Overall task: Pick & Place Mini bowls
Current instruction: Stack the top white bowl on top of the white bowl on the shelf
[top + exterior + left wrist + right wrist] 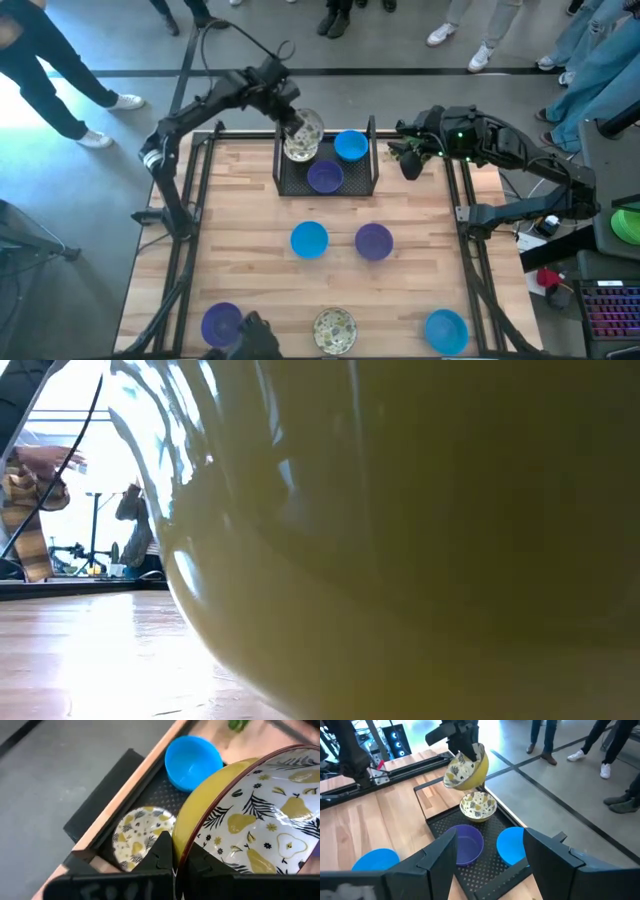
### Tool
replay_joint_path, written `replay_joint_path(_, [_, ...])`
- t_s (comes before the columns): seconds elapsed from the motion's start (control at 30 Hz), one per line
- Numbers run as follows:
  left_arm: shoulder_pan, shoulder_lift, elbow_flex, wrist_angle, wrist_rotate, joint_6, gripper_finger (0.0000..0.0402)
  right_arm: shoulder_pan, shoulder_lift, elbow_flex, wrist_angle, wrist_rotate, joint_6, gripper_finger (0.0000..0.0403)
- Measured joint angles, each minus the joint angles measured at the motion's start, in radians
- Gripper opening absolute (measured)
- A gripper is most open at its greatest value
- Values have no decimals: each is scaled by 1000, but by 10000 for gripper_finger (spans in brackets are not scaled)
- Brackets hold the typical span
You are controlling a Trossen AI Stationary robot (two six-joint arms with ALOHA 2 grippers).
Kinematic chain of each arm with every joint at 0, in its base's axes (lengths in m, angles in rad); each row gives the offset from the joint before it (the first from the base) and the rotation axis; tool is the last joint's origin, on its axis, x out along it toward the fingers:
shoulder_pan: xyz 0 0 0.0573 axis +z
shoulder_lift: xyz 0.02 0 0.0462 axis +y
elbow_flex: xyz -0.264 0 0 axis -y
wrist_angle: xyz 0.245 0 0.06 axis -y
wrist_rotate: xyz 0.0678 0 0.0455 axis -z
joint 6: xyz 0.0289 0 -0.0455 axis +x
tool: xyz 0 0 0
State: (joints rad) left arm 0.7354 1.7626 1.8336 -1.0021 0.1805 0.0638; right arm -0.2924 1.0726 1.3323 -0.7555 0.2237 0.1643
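People's legs and shoes ring the far side of the wooden table, and right at that far edge sits the black mesh tray where the action is. The held patterned bowl, yellow outside with pears and leaves printed inside, hangs tilted on its side above the tray, its rim nipped between the fingers of the left claw. Directly beneath it, a second patterned bowl already rests in the tray's far-left corner, so the drop looks to be straight down, and the held bowl's opening faces sideways rather than up; it would need levelling to nest or land flat. Beside that corner bowl, a blue bowl and a purple bowl sit in the tray as well. Out on the bare table, a blue bowl and a purple bowl wait mid-table, with a purple bowl, a patterned bowl and a blue bowl along the near edge. The right claw hovers near the tray's right side with its fingers part open, empty, just by the green plant. The left arm is clearly the one over the target; the mid-table pair lies about evenly between both arms.
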Motion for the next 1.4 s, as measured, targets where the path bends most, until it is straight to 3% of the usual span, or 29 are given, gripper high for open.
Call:
replay_joint_path(0.43, [24,1,22,-33,-17,240,4,0,4,0,1,3,42,221])
replay_joint_path(0.6, [14,12,39,-37,-67,328,4,0,4,0,2,3,51,221])
replay_joint_path(1.17, [-14,357,521,-384,-121,378,4,0,4,0,2,12,61,221])
replay_joint_path(1.4, [-24,390,463,-392,-123,406,4,0,4,0,1,14,61,221])
